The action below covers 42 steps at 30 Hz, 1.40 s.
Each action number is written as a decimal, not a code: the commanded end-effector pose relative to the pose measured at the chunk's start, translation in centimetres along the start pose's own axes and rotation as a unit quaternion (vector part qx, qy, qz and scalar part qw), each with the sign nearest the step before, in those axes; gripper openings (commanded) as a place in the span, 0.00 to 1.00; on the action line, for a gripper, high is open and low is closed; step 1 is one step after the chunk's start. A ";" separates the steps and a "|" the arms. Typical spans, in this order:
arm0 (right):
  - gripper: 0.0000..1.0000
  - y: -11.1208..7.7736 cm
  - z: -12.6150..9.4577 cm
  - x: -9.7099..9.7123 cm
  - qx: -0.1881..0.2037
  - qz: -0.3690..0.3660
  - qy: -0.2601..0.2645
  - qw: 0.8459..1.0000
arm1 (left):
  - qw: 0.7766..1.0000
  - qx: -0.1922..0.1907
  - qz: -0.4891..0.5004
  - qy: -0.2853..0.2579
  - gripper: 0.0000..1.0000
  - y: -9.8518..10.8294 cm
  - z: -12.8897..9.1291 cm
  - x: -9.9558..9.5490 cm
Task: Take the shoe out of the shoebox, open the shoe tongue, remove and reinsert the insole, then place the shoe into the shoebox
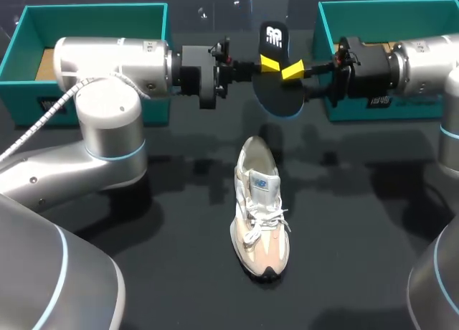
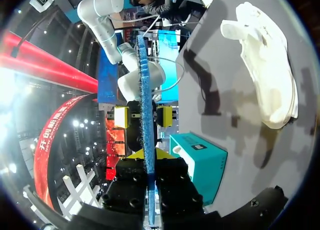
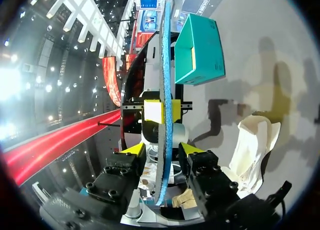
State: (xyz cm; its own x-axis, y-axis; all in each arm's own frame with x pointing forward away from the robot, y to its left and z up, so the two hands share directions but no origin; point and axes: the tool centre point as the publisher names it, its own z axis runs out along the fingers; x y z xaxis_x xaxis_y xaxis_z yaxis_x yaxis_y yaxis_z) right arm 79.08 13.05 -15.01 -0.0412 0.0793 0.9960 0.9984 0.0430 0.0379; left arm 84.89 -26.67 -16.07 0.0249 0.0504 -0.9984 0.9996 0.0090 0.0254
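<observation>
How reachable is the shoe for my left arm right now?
Probably not yet: the left gripper is shut on the insole in the air, so its fingers are occupied. Otherwise the way down to the shoe looks free.

Insole (image 1: 281, 99): top face smooth matt black with a white printed mark. Underside, seen edge-on from the wrists, is coarse, pebbled blue foam.
Shoe (image 1: 259, 215): cloth mesh upper, soft suede-like cream and pink panels, woven laces, dark rubbery toe.
Left shoebox (image 1: 93, 8), right shoebox (image 1: 409, 109): matt teal card; raw brown card inside the left one.
Table (image 1: 358, 201): dark, smooth, faint sheen.
Left arm (image 1: 107, 64), right arm (image 1: 430, 61): satin silver shells.
Left gripper (image 2: 148, 155): matt black body, yellow plastic-looking tips.
</observation>
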 end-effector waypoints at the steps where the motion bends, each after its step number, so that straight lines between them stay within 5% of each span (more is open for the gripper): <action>1: 0.38 0.6 0.4 -0.2 0.008 -0.001 0.000 1.000 | 1.000 0.002 0.002 -0.001 0.00 0.1 0.4 0.1; 28: 0.00 -0.3 1.5 -0.1 0.013 -0.007 0.011 1.000 | 1.000 0.001 0.015 -0.003 0.00 -0.5 1.0 0.1; 42: 0.00 -0.4 1.6 0.0 0.019 -0.013 0.026 0.999 | 1.000 -0.005 0.024 -0.004 0.00 -0.9 0.9 0.2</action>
State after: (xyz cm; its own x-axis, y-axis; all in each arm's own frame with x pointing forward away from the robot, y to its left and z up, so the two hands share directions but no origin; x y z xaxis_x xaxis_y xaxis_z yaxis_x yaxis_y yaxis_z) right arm 78.65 14.28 -15.06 -0.0669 0.0289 0.9973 0.9945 0.0827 0.0643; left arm 84.13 -27.20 -16.10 0.0691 0.0482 -0.9964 0.9975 0.0118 0.0697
